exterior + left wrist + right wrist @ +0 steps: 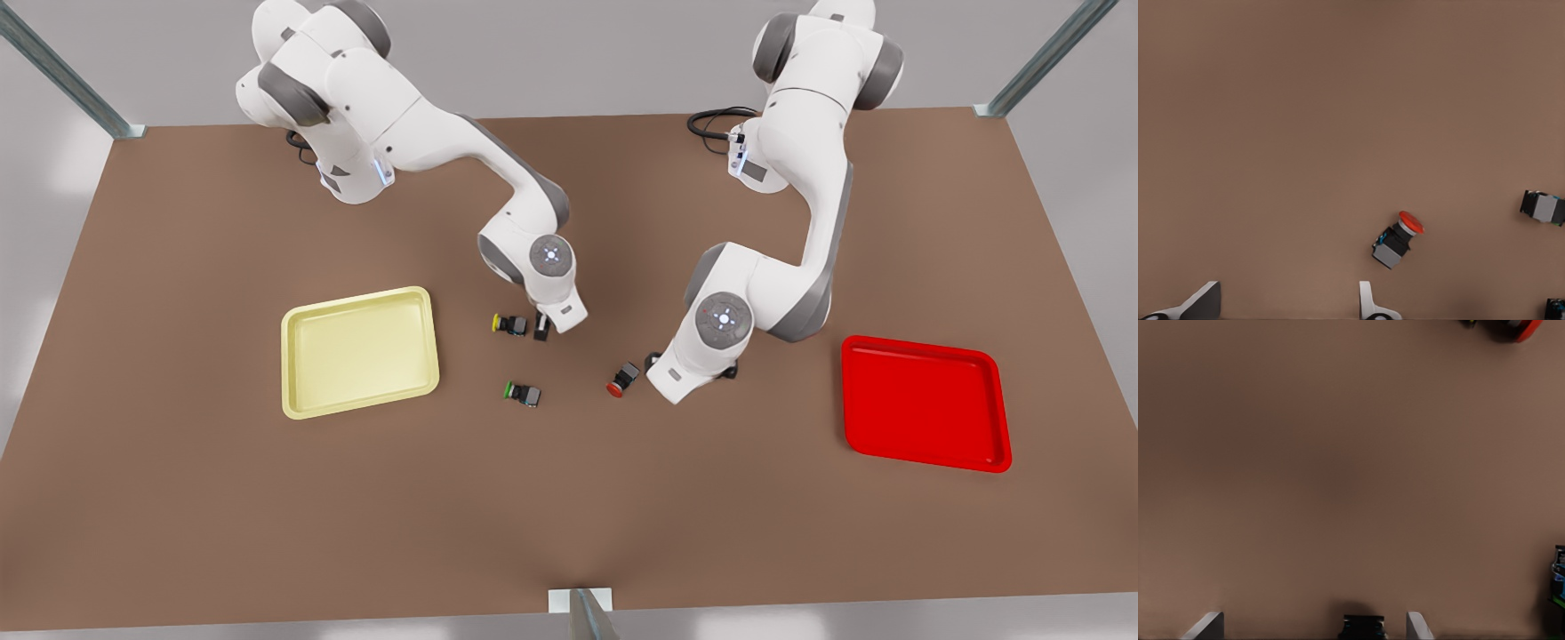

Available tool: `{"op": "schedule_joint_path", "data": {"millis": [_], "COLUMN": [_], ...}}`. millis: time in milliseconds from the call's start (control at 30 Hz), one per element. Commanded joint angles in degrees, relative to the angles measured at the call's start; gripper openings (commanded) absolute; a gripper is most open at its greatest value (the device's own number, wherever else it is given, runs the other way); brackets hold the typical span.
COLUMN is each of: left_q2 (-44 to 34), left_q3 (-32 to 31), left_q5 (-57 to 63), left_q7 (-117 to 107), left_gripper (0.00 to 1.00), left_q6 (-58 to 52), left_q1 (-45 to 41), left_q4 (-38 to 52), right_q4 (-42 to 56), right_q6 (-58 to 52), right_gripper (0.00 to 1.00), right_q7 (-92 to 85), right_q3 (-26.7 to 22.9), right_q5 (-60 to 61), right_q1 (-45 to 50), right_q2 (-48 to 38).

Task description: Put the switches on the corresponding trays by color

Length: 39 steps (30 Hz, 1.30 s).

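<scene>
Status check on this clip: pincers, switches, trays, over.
Left pincer open beside red switch. Right pincer open by yellow switch. Yellow tray and red tray hold no switches. Green switch lies between, not blocking.

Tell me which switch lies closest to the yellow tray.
The yellow-capped switch; the green-capped switch lies slightly farther from the yellow tray, the red-capped switch farthest.

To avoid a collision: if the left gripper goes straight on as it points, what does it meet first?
The left gripper would probably meet bare table; the red switch lies just outside one finger, though depth is unclear.
</scene>
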Motion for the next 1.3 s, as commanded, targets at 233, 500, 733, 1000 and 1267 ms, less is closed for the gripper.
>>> {"op": "schedule_joint_path", "data": {"millis": [233,500,733,1000,1267], "left_q2": [2.7,4.6,9.6,11.6,12.7], "left_q3": [0.0,0.1,-0.1,-0.4,-0.5], "left_q5": [0.1,0.6,0.1,4.1,1.7], "left_q7": [-0.9,-3.1,-2.5,26.0,20.7], "left_gripper": [1.00,1.00,1.00,1.00,1.00], "left_q6": [5.9,8.4,9.1,14.2,16.0], "left_q1": [-2.3,-6.6,-8.0,-9.3,-9.8], "left_q4": [0.1,-0.5,-1.1,-1.8,-3.8], "right_q4": [-13.7,-13.7,-11.8,-10.1,-9.3], "right_q6": [10.1,11.8,11.9,12.7,12.8], "right_gripper": [1.00,1.00,1.00,0.86,0.61], "right_q7": [0.3,0.0,0.0,0.0,0.0], "right_q3": [0.0,-0.1,-0.1,-0.1,-0.1], "right_q5": [-0.6,-0.6,-0.4,-0.2,-0.2], "right_q1": [-4.1,-5.5,-5.5,-5.0,-4.8], "right_q2": [-5.1,-2.8,-0.6,1.3,2.2]}}
